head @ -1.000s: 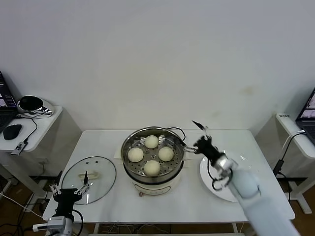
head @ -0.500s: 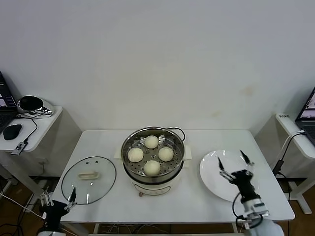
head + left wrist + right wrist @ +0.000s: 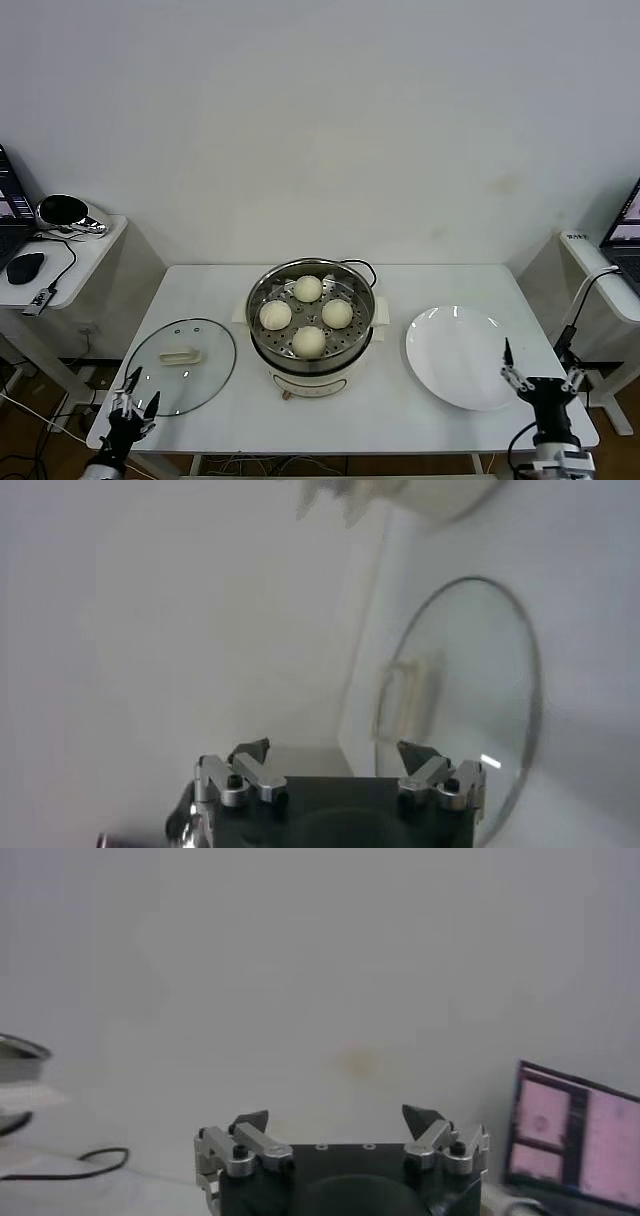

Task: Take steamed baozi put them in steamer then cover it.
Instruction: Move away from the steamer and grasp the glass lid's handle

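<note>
**Four baozi loaded, cover not yet on**

Four baozi sit on the perforated tray inside the steamer, which stands mid-desk and serves as the landmark here. A second ago the right gripper was up at the steamer's right rim; half a second ago it was over the plate; now it has dropped back to the desk's near edge, right of the plate, jaws spread and empty. That retreat suggests the loading step is over: the plate, right of the steamer, is bare, and all the buns are in the pot.

The left gripper has pulled back as well. It was at the cover's near rim a second ago and now hangs at the desk's near edge, left of the steamer, jaws spread with nothing between them.

The cover lies flat on the desk left of the steamer, its cream handle facing up. The left wrist view shows it lying ahead of that gripper.

What remains, I judge, is the covering: the left gripper is nearest and would need to take the handle and carry the cover over the pot.
</note>
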Motion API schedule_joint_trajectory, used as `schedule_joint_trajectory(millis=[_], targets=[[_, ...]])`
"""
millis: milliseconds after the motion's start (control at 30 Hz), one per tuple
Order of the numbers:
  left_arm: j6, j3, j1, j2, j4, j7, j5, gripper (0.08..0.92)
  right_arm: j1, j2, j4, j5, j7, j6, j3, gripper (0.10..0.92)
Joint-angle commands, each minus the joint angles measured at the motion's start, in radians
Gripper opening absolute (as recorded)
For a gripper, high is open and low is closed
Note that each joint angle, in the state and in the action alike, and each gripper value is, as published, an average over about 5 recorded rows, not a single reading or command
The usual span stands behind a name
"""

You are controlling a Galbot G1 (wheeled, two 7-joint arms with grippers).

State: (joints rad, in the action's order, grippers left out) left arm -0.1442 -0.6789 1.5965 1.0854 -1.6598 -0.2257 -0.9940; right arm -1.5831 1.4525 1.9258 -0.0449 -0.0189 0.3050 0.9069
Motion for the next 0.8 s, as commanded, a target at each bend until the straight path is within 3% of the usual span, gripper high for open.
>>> schedule_joint_trajectory(millis=[33,800], targets=[[0.000,0.084,-0.195,-0.028,0.146,-0.006,-0.151,0.823,-0.030,0.030,0.020,-0.021,0.043,-0.001,0.052,0.823],[0.018,0.157,-0.378,-0.027,0.286,0.021,-0.143,0.823,-0.052,0.048,0.018,-0.012,0.051,0.019,0.049,0.823]])
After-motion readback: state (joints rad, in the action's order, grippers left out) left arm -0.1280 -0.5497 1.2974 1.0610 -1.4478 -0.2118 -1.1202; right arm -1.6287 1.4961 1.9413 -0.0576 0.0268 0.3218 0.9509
